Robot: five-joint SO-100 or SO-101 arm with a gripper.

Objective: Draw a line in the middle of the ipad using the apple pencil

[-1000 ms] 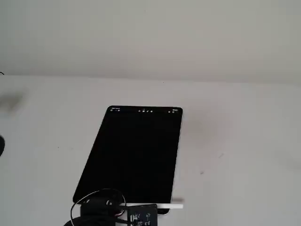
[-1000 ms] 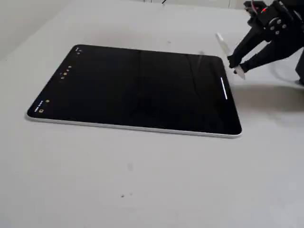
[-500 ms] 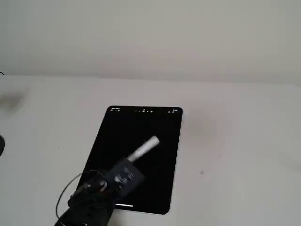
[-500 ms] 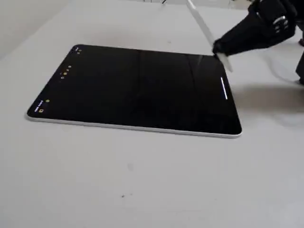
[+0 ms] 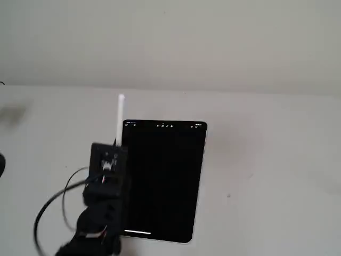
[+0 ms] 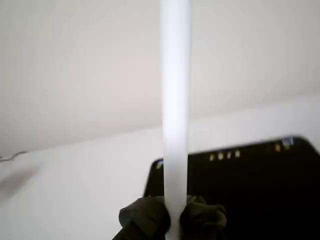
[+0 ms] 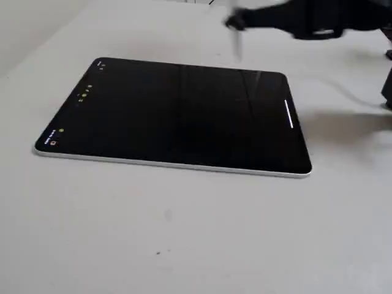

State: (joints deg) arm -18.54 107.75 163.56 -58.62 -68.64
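One pencil pinched in gripper, raised beside ipad edge on table, off blank screen; risk of slipping or striking bezel if lowered short of middle.

I'm seeing a plain pale table running back to a bare off-white wall, meeting at a soft seam; light is even and diffuse, faint specks on the tabletop.
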